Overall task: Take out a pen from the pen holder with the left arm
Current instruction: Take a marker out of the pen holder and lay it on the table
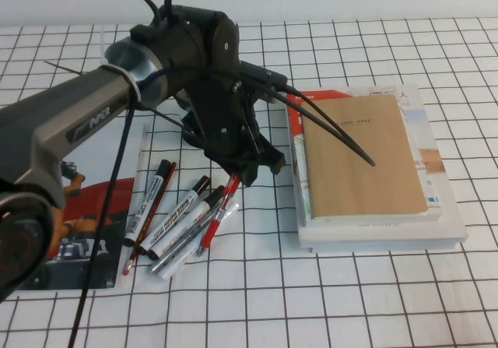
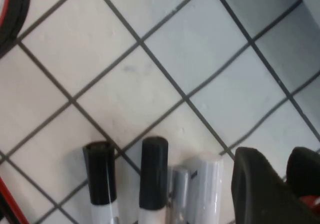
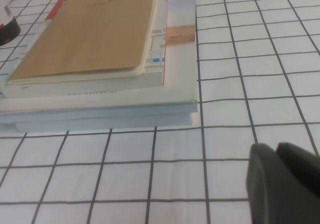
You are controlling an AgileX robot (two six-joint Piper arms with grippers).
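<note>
My left gripper (image 1: 236, 181) is low over the checked table, among several pens lying in a loose row. Its fingers (image 2: 257, 189) are shut on a red pen (image 1: 217, 217), whose red body shows between them (image 2: 311, 202). The lower end of that pen rests on the table. Beside it lie white markers with black caps (image 1: 184, 212) (image 2: 152, 169) and a silver pen (image 2: 205, 184). The dark pen holder (image 1: 189, 131) is mostly hidden behind the left arm. My right gripper (image 3: 280, 156) hovers near the table in front of the books, with its fingers together and nothing between them.
A stack of books topped by a brown notebook (image 1: 364, 157) lies to the right of the pens, with black cables (image 1: 334, 130) hanging over it. A magazine (image 1: 82, 235) lies at the left front. A thin red pen (image 1: 149, 219) rests on the magazine's edge.
</note>
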